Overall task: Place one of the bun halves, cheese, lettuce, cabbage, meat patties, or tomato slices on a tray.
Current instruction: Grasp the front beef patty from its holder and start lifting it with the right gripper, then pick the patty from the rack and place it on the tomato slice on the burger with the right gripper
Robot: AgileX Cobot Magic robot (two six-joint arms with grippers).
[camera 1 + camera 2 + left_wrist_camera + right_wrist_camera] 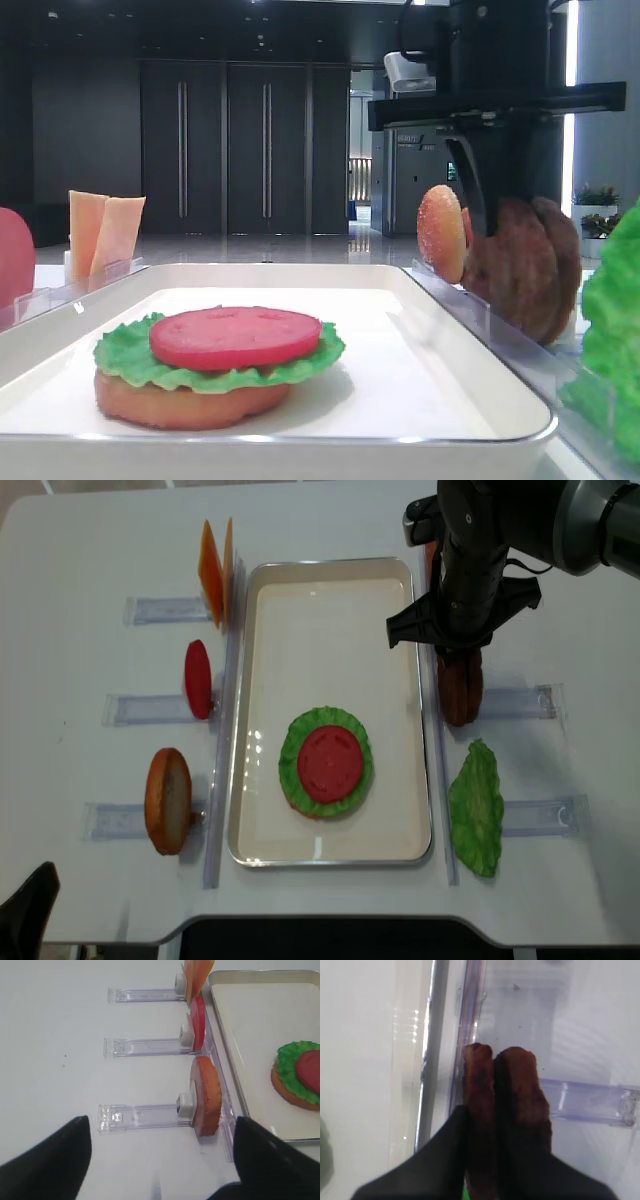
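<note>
My right gripper (506, 1132) is shut on one of two dark brown meat patties (500, 1085) that stand on edge in a clear holder right of the white tray (330, 565). From above, the right gripper (460, 665) reaches down over the meat patties (461, 695). On the tray lies a bun half (180, 402) topped with lettuce (292, 752) and a tomato slice (328, 762). My left gripper (162, 1160) hangs open and holds nothing, short of an upright bun half (206, 1095) left of the tray. Beyond that bun stand a tomato slice (198, 1022) and cheese (213, 565).
Clear plastic holders (145, 1115) line both long sides of the tray. A lettuce leaf (475, 808) stands upright at the right front. A sugary bun half (441, 233) stands upright just behind the patties, close to my right gripper.
</note>
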